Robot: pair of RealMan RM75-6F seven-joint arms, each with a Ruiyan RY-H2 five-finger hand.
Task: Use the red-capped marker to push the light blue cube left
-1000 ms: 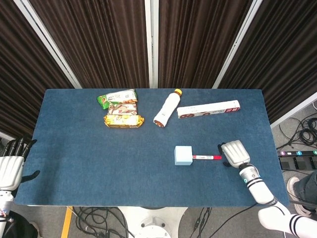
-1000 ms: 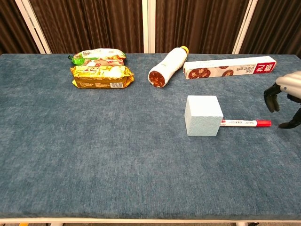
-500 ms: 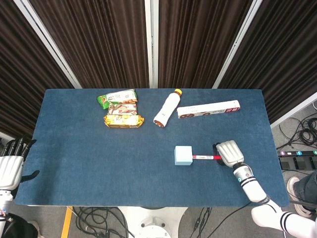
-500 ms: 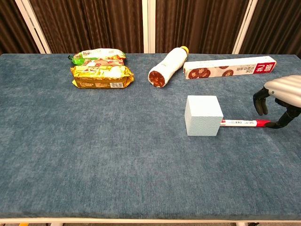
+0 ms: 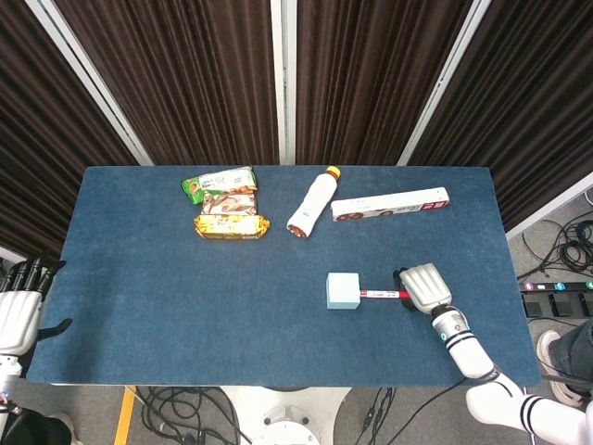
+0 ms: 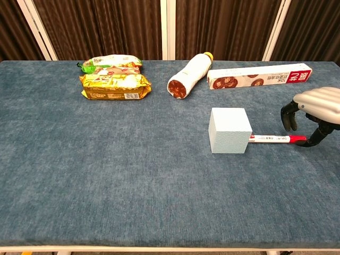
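Toward the table's right edge, the right hand arches with fingers apart over the red-capped marker, not yet gripping; next, pinch it, then push the light blue cube left.

My right hand at lower right of the head view has a silvery ribbed back and black fingers, on a white forearm with black bands. Left hand at the lower-left edge: same white shell, black fingertips.

At right of frame my right hand arches over the red-capped marker, whose tip touches the light blue cube.
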